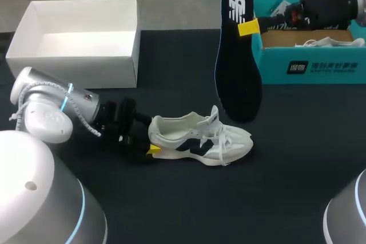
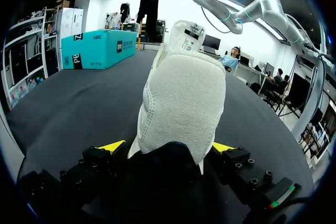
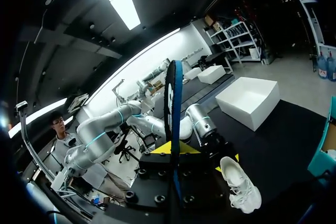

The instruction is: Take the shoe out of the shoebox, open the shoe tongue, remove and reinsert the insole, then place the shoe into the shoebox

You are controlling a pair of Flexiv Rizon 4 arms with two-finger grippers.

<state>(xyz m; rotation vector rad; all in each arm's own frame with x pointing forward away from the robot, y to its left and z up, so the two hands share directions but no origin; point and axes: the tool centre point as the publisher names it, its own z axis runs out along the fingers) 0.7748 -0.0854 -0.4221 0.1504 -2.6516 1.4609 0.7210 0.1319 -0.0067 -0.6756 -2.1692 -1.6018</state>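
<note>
A white sneaker (image 1: pixel 200 138) with dark side marks lies upright on the black table (image 1: pixel 171 198), toe to the right. Its heel (image 2: pixel 181 103) sits between the fingers of my left gripper (image 1: pixel 150 144), which stands open on both sides of it (image 2: pixel 168 148). High above the table my right gripper (image 1: pixel 249 27) is shut on a black insole (image 1: pixel 237 61), which hangs on end over the shoe's toe. In the right wrist view the insole (image 3: pixel 172 103) shows edge-on between the yellow tips (image 3: pixel 173 148), with the sneaker (image 3: pixel 239 182) far below.
A teal shoebox (image 1: pixel 311 64) stands at the back right with white laces and another shoe (image 1: pixel 329 42) inside; the teal box (image 2: pixel 97 48) also shows beyond the sneaker. An open white box (image 1: pixel 80 41) stands at the back left.
</note>
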